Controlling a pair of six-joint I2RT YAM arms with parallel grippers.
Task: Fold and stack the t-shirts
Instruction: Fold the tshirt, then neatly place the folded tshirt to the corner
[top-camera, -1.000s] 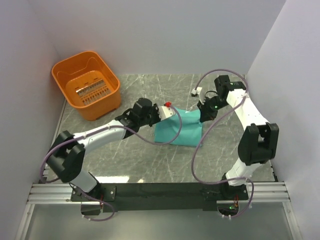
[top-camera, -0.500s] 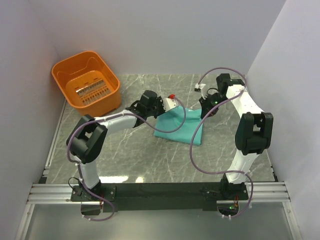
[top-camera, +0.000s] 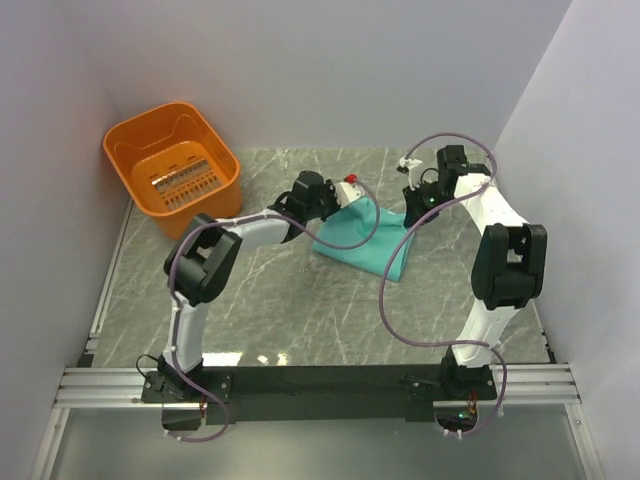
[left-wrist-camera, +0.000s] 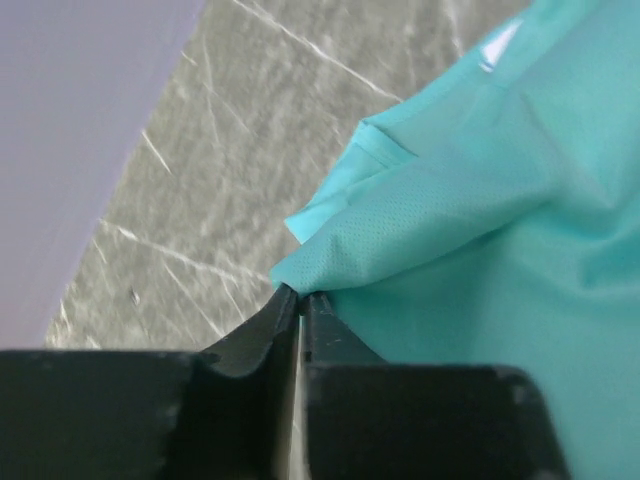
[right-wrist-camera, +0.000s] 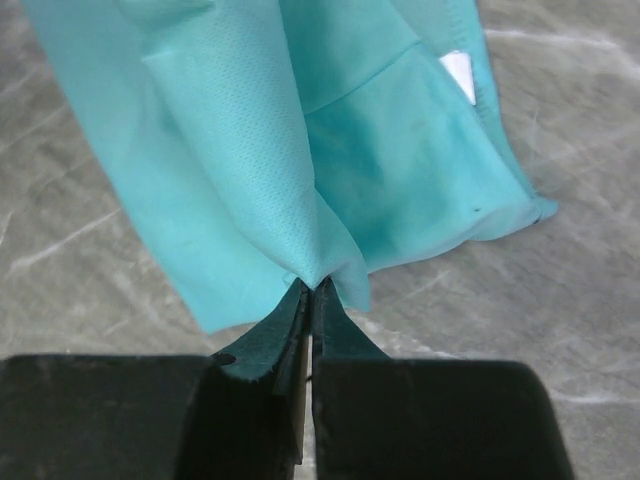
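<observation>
One teal-green t-shirt (top-camera: 365, 238) is partly folded at the far middle of the grey marble table. My left gripper (top-camera: 345, 195) is shut on its far left corner, and the cloth (left-wrist-camera: 470, 230) bunches at the closed black fingertips (left-wrist-camera: 300, 297). My right gripper (top-camera: 410, 213) is shut on its far right edge, and in the right wrist view the shirt (right-wrist-camera: 300, 150) hangs from the pinched tips (right-wrist-camera: 311, 287). A small white label (right-wrist-camera: 458, 74) shows near the neck. Both grippers hold the far edge lifted, while the near part lies on the table.
An orange plastic basket (top-camera: 172, 168) stands at the far left corner. Grey walls close in the back and both sides. Purple cables loop from both arms over the table's middle. The black base rail (top-camera: 320, 380) runs along the near edge.
Both grippers have carried the shirt's held edge away from the bases toward the back wall. The left arm has stretched out further, and the shirt now lies further back and narrower.
</observation>
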